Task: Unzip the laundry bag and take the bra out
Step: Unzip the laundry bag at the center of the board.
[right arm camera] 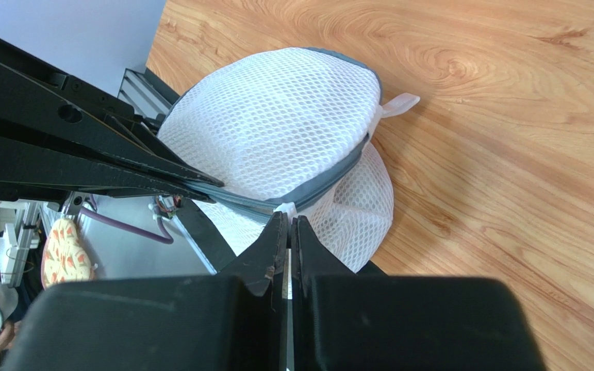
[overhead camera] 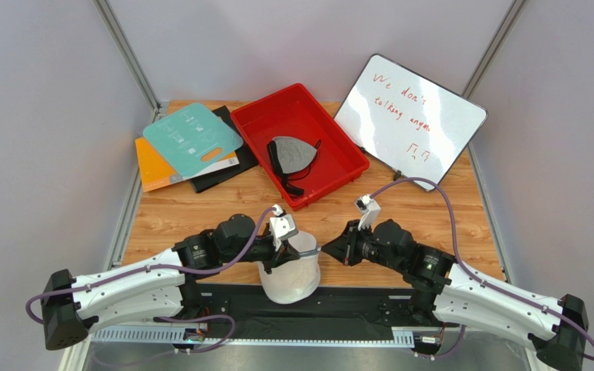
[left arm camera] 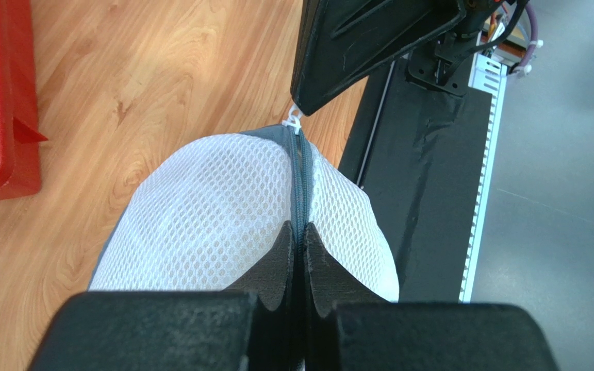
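Observation:
The white mesh laundry bag (overhead camera: 291, 272) sits at the near table edge between my arms. It also shows in the left wrist view (left arm camera: 215, 209) and the right wrist view (right arm camera: 277, 116). My left gripper (overhead camera: 286, 250) (left arm camera: 298, 230) is shut on the bag's grey zipper band (left arm camera: 301, 174), which looks closed. My right gripper (overhead camera: 329, 249) (right arm camera: 288, 219) is shut on the white zipper pull (left arm camera: 296, 120) at the band's other end. The beige bra is hidden; I cannot see it through the mesh.
A red bin (overhead camera: 337, 166) at the back centre holds a grey bra with black straps (overhead camera: 292, 154). A whiteboard (overhead camera: 412, 116) leans at the back right. A teal board (overhead camera: 192, 133), an orange folder (overhead camera: 149, 166) and a black sheet (overhead camera: 223, 174) lie at the back left. A black mat (overhead camera: 354, 305) lines the near edge.

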You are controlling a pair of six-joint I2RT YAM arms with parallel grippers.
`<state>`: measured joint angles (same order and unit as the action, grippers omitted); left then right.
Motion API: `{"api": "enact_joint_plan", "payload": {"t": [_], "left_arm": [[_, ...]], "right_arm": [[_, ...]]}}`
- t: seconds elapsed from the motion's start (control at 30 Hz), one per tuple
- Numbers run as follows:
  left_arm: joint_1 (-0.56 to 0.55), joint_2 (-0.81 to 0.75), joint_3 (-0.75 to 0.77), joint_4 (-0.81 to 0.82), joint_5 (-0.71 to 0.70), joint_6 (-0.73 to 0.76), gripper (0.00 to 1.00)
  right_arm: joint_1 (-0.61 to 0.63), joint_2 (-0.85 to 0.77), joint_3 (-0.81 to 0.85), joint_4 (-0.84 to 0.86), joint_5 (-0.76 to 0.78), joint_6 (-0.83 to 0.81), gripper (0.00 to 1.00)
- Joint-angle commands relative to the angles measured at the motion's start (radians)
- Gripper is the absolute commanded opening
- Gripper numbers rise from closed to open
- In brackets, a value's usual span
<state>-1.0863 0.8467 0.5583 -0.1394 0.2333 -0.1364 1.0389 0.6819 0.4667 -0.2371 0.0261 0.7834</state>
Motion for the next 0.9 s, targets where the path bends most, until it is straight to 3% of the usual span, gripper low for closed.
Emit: {"api": "enact_joint_plan", "payload": {"t": [0.0,0.17,0.2,0.23,0.27,0.37,0.53,0.57,0.87], "left_arm": [[-0.003,-0.029,-0.017,-0.058,-0.034,0.003,0.0],[-0.003,-0.037,-0.015,-0.08,-0.065,-0.006,0.0],[-0.003,-0.043,-0.015,-0.077,-0.066,-0.008,0.05],[-0.003,-0.044,-0.014,-0.074,-0.066,-0.011,0.15],[-0.003,-0.046,-0.014,-0.068,-0.063,-0.011,0.35],[-0.003,-0.051,0.002,-0.049,-0.061,-0.006,0.58],[-0.003,-0.012,0.031,-0.003,-0.032,-0.006,0.65],[-0.003,-0.006,0.035,0.004,-0.023,-0.009,0.72],[-0.003,0.058,0.066,0.057,0.006,-0.028,0.72]], "right_arm": [[-0.028,-0.031,0.036,-0.042,0.057,-0.036,0.0],[-0.028,-0.035,0.053,-0.05,0.038,-0.052,0.0],[-0.028,-0.033,0.058,-0.047,0.031,-0.062,0.0],[-0.027,-0.028,0.064,-0.045,0.008,-0.067,0.0],[-0.025,-0.022,0.073,-0.041,-0.001,-0.07,0.0],[0.001,-0.001,0.085,-0.008,-0.011,-0.075,0.0],[0.085,0.047,0.099,0.051,-0.009,-0.062,0.0],[0.098,0.053,0.101,0.056,-0.003,-0.061,0.0],[0.184,0.097,0.119,0.074,0.064,-0.055,0.0]]}}
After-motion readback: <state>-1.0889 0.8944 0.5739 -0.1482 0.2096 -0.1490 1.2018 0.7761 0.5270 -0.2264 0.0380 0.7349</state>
